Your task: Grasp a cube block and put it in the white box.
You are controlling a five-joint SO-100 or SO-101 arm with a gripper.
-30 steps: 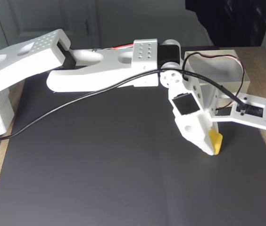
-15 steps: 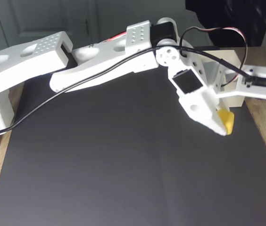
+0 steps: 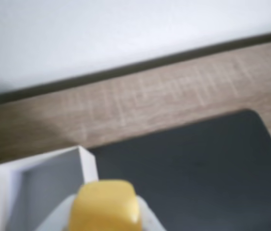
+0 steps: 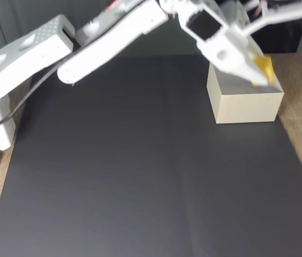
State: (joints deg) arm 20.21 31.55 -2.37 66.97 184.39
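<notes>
The robot's hand (image 4: 258, 72) pinches the yellow cube (image 4: 263, 68) above the white box (image 4: 244, 104) on the dark mat (image 4: 140, 171).

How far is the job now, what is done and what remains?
Done: the claw has grasped the cube and lifted it off the mat. In hand: the cube hangs over the box. Left: open the claw and drop it in.
</notes>
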